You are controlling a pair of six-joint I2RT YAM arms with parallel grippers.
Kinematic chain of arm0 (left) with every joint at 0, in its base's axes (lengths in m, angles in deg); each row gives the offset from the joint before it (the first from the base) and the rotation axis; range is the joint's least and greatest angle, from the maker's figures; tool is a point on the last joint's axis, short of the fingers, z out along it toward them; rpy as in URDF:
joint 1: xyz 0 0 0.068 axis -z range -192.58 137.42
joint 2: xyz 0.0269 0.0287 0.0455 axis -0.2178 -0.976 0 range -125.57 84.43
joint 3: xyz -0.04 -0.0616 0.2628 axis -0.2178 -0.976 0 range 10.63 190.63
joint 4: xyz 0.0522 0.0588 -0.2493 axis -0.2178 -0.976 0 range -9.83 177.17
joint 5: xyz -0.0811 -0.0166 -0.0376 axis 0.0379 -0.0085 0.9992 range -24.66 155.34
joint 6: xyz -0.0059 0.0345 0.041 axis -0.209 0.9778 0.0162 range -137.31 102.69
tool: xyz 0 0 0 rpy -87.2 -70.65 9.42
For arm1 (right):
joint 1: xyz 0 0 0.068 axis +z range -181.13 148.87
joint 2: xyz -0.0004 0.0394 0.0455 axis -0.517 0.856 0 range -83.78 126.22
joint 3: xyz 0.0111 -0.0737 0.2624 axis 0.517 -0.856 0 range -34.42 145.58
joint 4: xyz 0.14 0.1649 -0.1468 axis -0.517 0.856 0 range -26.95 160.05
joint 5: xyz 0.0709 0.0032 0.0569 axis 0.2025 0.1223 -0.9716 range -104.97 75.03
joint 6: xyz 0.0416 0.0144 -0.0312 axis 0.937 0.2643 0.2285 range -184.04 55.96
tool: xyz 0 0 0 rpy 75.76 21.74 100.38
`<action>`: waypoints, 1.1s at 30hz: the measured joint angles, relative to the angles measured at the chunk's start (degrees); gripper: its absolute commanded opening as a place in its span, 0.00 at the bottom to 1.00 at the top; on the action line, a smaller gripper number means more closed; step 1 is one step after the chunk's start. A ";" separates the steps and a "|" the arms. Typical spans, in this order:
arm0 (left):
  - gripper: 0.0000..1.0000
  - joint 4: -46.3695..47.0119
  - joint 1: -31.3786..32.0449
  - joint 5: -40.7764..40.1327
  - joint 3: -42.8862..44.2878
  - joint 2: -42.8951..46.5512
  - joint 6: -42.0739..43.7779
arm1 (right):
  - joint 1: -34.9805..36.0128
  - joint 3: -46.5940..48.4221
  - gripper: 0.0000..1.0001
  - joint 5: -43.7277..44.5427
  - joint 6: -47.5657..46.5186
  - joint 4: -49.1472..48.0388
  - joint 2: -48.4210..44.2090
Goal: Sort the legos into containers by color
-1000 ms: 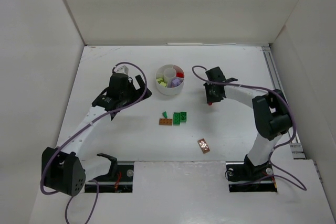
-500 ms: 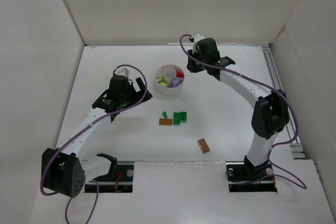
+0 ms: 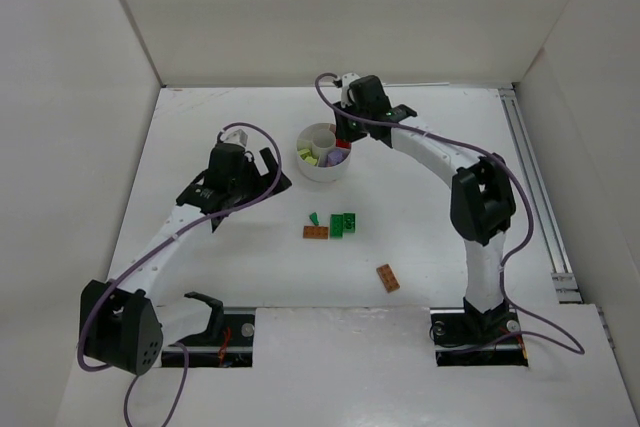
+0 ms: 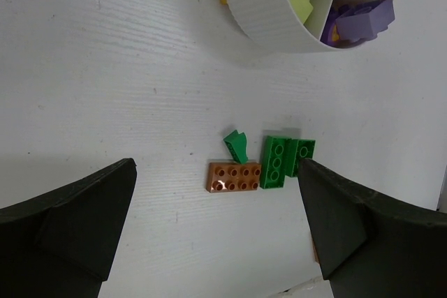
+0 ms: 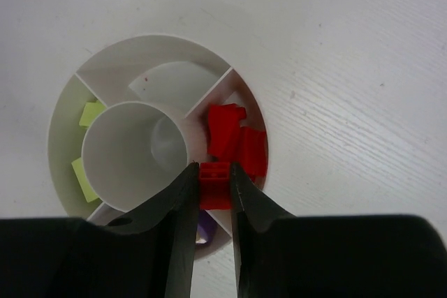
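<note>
White table (image 3: 420, 227). Dish (image 4: 265, 12) under right fingers (image 5: 178, 207). Orange-brown brick (image 4: 233, 176), green bricks (image 4: 276, 162), green bit (image 4: 236, 146) between left fingers (image 4: 70, 221). Second brown brick (image 3: 387, 277) well apart.

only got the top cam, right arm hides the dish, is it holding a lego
observer: yes, the right wrist view shows the right gripper shut on a red lego over the dish.
operator: any reds in there already
observer: two red legos lie in the wedge beside the held one.
operator: and the other arm, open?
observer: the left gripper is wide open in its wrist view, an orange-brown lego on the table below it.
</note>
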 measured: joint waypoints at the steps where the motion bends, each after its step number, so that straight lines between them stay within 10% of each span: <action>1: 1.00 0.00 0.00 0.09 0.00 -0.11 0.00 | 0.13 0.24 0.34 -0.04 0.00 0.35 0.24; 18: 0.98 0.44 3.45 -0.31 -0.02 -0.81 1.09 | 0.26 -4.96 0.66 3.39 -0.63 1.86 -9.88; 22: 0.93 1.68 9.09 -1.14 -0.28 -3.23 1.16 | -0.48 -13.97 1.00 5.84 -0.28 -0.13 -22.23; 33: 0.75 3.96 19.37 -9.14 1.84 -19.47 -3.56 | -3.80 -43.23 1.00 17.51 2.47 1.99 -52.92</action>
